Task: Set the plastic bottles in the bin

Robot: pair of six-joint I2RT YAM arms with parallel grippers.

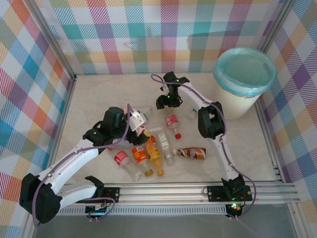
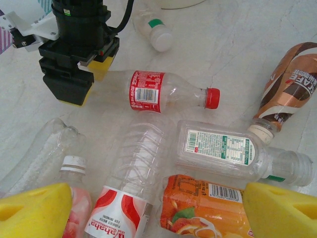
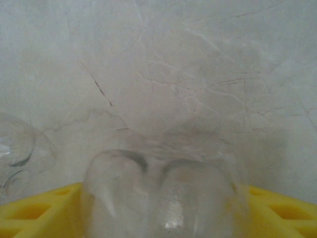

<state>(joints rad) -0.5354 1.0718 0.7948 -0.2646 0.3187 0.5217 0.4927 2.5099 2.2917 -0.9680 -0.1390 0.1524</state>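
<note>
**A:** Where do the claws stand?

**B:** The right claw (image 2: 85,82) is down at the base end of the red-capped bottle (image 2: 163,91), which lies on its side on the bench (image 1: 99,94). From that claw's own wrist, a yellow pad (image 3: 34,210) shows on each side of a clear, lobed bottle base. The label is out of sight there and the pad tips are cut off at the bottom edge. I cannot tell whether they pinch the base or only flank it.

**A:** And the left?

**B:** The left claw (image 2: 157,210) hangs over the heap just on the near side of the red-capped bottle, pads wide apart, nothing between them.

**A:** What is in the heap?

**B:** A white-labelled clear bottle (image 2: 223,146) lies just beside the red-capped bottle. Past it is an orange-labelled bottle (image 2: 203,208), partly behind a left pad and cut off below. A brown-sleeved bottle (image 2: 287,84) lies near the red cap, its body running out of frame. A small clear bottle (image 2: 157,33) lies apart on the red-capped bottle's far side.

**A:** The bin?

**B:** The bin (image 1: 237,104) stands upright, well apart from the red-capped bottle, beyond and to its right. A blue-green liner (image 1: 245,74) is folded over its rim. I cannot make out what is inside.
</note>
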